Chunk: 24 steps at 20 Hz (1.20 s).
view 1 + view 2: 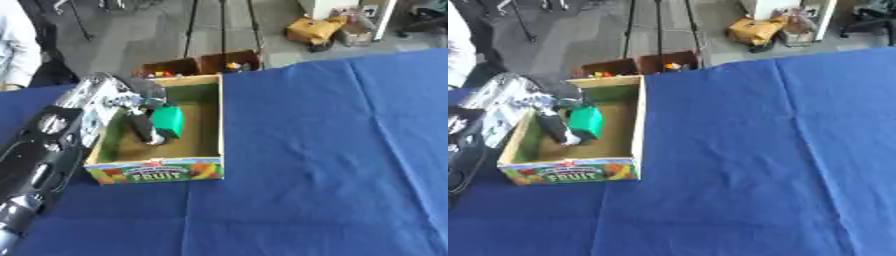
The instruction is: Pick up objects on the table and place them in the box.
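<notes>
An open cardboard fruit box with a printed "FRUIT" front stands on the blue tablecloth at the left. My left arm reaches in over its left wall. My left hand hangs inside the box with its fingers curled round a green object, held just above the box floor. The right hand shows in neither view.
Blue cloth covers the table to the right of the box. Beyond the far table edge stand two brown crates with small items in them. A yellow bag lies on the floor behind.
</notes>
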Tool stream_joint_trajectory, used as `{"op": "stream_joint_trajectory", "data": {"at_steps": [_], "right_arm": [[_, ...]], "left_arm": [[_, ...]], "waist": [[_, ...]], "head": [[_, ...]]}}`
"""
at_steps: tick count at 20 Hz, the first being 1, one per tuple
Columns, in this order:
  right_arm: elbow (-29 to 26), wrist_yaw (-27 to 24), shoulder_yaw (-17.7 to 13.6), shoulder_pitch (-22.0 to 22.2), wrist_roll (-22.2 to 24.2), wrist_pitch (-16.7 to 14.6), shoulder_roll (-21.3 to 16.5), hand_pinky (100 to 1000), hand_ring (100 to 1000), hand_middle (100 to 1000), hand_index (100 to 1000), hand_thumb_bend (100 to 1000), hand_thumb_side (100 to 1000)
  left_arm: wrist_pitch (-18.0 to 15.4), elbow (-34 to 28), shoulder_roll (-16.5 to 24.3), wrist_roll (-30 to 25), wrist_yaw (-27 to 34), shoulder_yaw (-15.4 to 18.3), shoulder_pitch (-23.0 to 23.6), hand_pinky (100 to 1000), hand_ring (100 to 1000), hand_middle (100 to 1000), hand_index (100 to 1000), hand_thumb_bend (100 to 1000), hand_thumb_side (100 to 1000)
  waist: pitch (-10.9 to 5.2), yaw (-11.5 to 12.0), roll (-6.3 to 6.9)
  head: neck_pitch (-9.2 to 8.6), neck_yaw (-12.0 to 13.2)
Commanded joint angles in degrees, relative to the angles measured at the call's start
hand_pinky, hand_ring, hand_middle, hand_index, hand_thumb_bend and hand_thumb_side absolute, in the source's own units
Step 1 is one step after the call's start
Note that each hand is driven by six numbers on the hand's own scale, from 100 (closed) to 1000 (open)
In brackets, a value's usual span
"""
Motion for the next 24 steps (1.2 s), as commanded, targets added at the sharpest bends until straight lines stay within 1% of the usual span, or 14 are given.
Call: {"op": "stream_joint_trajectory", "data": {"at_steps": [1,3,4,5,7,12,14,15,17,20,21,22,23,24], "right_arm": [[-1.16,-0.69,-0.33,-0.65,0.11,-0.05,-0.71,713,703,485,691,100,745],[-1.16,-0.7,-0.35,-0.63,0.13,-0.05,-0.7,713,703,485,691,100,744],[-1.16,-0.7,-0.38,-0.62,0.1,-0.04,-0.7,714,703,486,691,100,743],[-1.16,-0.69,-0.41,-0.62,0.04,-0.03,-0.69,715,703,485,691,100,742],[-1.16,-0.7,-0.45,-0.63,-0.11,0.09,-0.67,715,703,486,691,100,741],[-1.16,-0.65,-0.41,-0.58,-0.26,0.17,-0.61,716,702,486,691,100,742],[-1.16,-0.65,-0.42,-0.53,-0.27,0.19,-0.59,715,702,486,691,100,742],[-1.16,-0.65,-0.41,-0.52,-0.28,0.19,-0.58,716,702,486,691,100,742],[-1.16,-0.66,-0.41,-0.5,-0.3,0.22,-0.55,716,702,486,690,100,741],[-1.16,-0.64,-0.4,-0.52,-0.28,0.26,-0.47,716,702,486,690,100,741],[-1.16,-0.64,-0.39,-0.54,-0.29,0.27,-0.44,716,702,486,690,100,741],[-1.16,-0.65,-0.38,-0.57,-0.29,0.28,-0.41,716,702,486,690,100,741],[-1.16,-0.65,-0.36,-0.6,-0.28,0.28,-0.38,716,702,486,690,100,741],[-1.16,-0.66,-0.34,-0.64,-0.26,0.27,-0.37,716,702,486,690,100,744]], "left_arm": [[-1.13,-1.05,0.83,-2.56,-1.75,0.41,-1.28,491,633,880,1000,100,429],[-1.42,-1.54,0.8,-3.3,-2.92,0.48,-1.33,530,671,898,1000,100,432],[-1.61,-1.66,0.79,-3.76,-3.43,0.48,-1.3,571,706,908,1000,100,444],[-1.79,-1.75,0.78,-4.23,-3.88,0.51,-1.29,646,771,921,1000,100,466],[-2.1,-2.02,0.65,-5.18,-4.34,0.76,-1.24,709,834,934,1000,100,489],[-2.33,-3.53,0.6,-6.62,-2.78,1.58,-1.4,840,924,955,1000,114,509],[-2.1,-4.48,0.7,-6.67,-1.91,1.87,-1.48,922,979,991,1000,140,516],[-1.98,-4.9,0.75,-6.7,-1.49,1.97,-1.48,962,1000,1000,1000,173,524],[-1.93,-5.37,0.89,-6.74,-1.04,1.86,-1.46,982,1000,1000,1000,195,532],[-2.57,-5.04,0.84,-6.75,-0.56,1.54,-1.3,1000,1000,1000,1000,477,654],[-2.98,-4.7,0.8,-6.75,-0.5,1.41,-1.29,1000,1000,1000,1000,477,654],[-3.4,-4.38,0.73,-6.75,-0.61,1.3,-1.31,1000,1000,1000,1000,562,691],[-3.72,-4.14,0.67,-6.76,-0.91,1.24,-1.35,1000,1000,1000,1000,555,688],[-3.96,-3.96,0.6,-6.76,-1.24,1.25,-1.39,1000,1000,1000,1000,514,676]], "waist": [[-1.18,-0.05,-0.16],[-1.22,-0.05,-0.18],[-1.23,-0.05,-0.19],[-1.25,-0.04,-0.2],[-1.29,-0.03,-0.24],[-1.45,0.1,-0.32],[-1.52,0.17,-0.37],[-1.54,0.19,-0.39],[-1.6,0.24,-0.42],[-1.66,0.23,-0.44],[-1.68,0.21,-0.44],[-1.68,0.14,-0.43],[-1.68,0.07,-0.43],[-1.66,-0.01,-0.41]], "head": [[-0.54,0.3],[-0.48,0.34],[-0.45,0.33],[-0.41,0.31],[-0.28,0.27],[-0.14,0.25],[-0.13,0.21],[-0.14,0.19],[-0.16,0.18],[-0.24,0.14],[-0.26,0.15],[-0.32,0.17],[-0.39,0.18],[-0.43,0.18]]}}
